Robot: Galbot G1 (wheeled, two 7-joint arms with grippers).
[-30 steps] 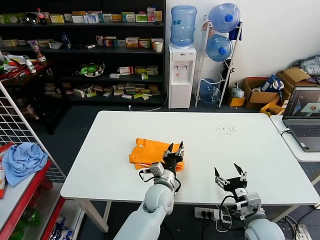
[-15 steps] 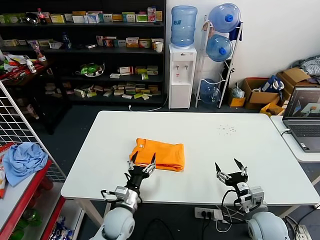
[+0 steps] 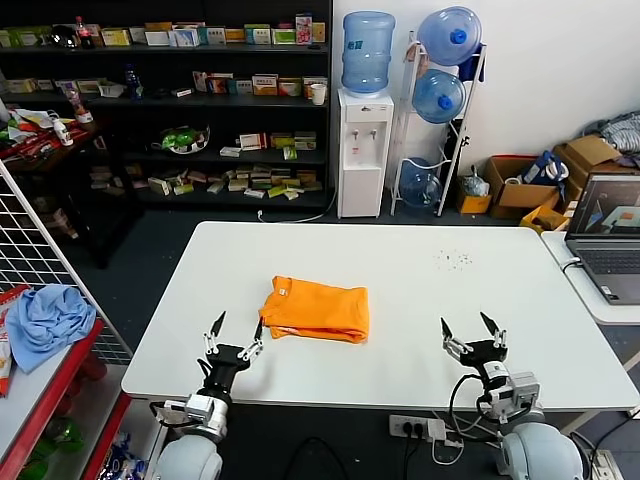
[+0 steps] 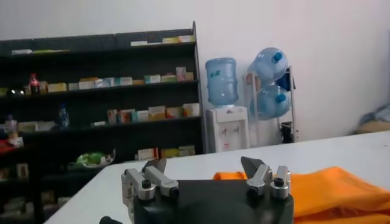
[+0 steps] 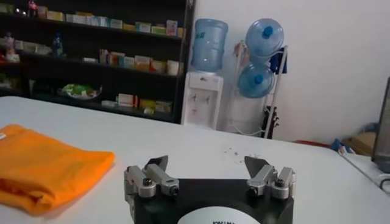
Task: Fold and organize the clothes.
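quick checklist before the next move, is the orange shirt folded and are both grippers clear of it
1. Orange T-shirt folded into a compact rectangle: ok, it lies flat near the middle of the white table.
2. Left gripper clear of the shirt: ok, it is at the table's near edge, to the shirt's left, open and empty.
3. Right gripper clear of the shirt: ok, it is near the front edge well to the shirt's right, open and empty.
4. Shirt fully on the table: ok, no part hangs over an edge.
5. Fold edges even underneath: cannot tell, only the top layer shows.
6. Lettering side up or down: cannot tell, no lettering is visible.
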